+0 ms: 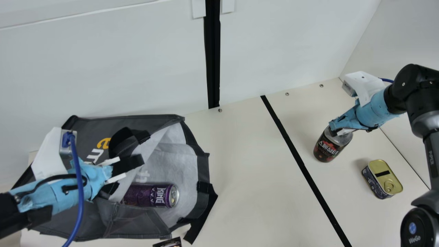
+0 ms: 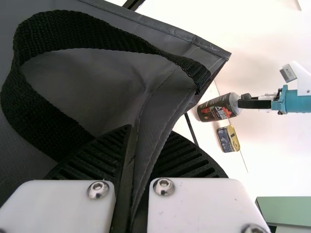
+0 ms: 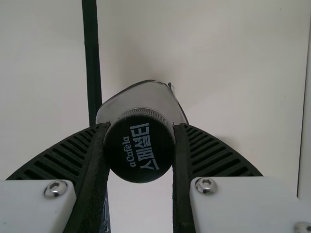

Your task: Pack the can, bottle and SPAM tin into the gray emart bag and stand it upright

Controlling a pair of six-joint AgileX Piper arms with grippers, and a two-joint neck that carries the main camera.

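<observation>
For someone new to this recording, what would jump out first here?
First, the purple can lying inside the gaping gray bag at the main view's left, its fabric pinched by the left claw. Then, at the right, the bottle held at its cap by the right claw, the gold-lidded tin nearby on the table.

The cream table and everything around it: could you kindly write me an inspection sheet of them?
Surface: cream table, crossed by a black strip.
Bag: gray, mouth open, not stood upright.
Can: purple, lying inside the bag.
Bottle: outside the bag.
SPAM tin: on the table, near the bottle.
Clutter: dark printed item below the bag, cut off at the main view's edge.
Left gripper: pinching the bag's fabric.
Right gripper: closed on the bottle's cap.
Cables: blue cable looping along the left arm.
Surroundings: pale wall panels, black vertical strip.
</observation>
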